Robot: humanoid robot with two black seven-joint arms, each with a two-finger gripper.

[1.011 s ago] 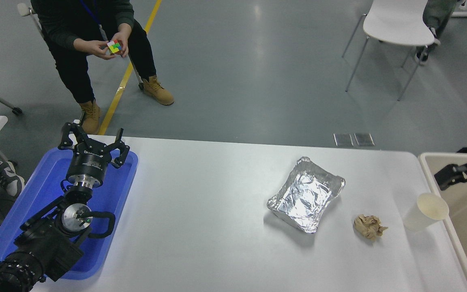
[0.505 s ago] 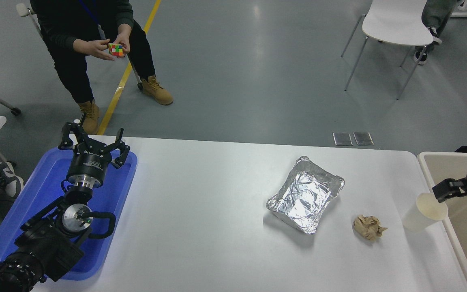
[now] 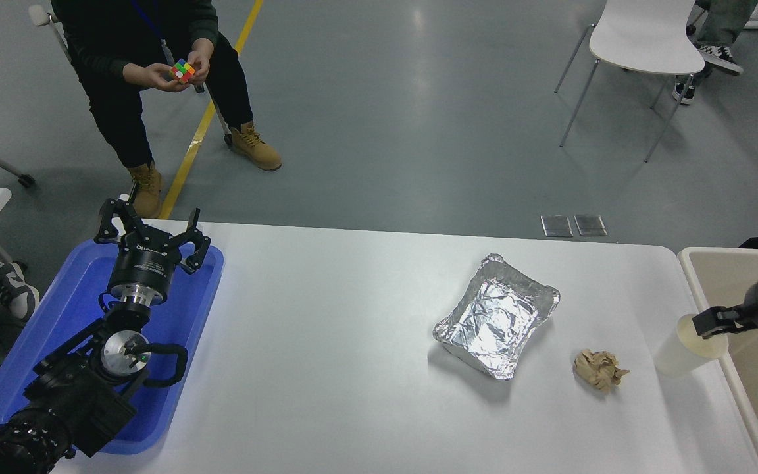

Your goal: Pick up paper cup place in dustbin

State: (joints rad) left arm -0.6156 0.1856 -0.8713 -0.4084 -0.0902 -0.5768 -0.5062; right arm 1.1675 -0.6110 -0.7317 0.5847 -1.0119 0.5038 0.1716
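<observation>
Two arms for you to track: your left gripper (image 3: 150, 232) sits parked over the blue tray (image 3: 63, 329), jaws spread wide and empty. Your right gripper (image 3: 714, 320) is at the rim of the paper cup (image 3: 678, 345) — whether its jaws grip it, I cannot tell. That cup stands on the bench (image 3: 353, 368), just beside the dustbin (image 3: 741, 388).

Left arm parked lower left, left gripper (image 3: 152, 230) jaws spread; right gripper (image 3: 714, 322) reaching in from right edge
</observation>
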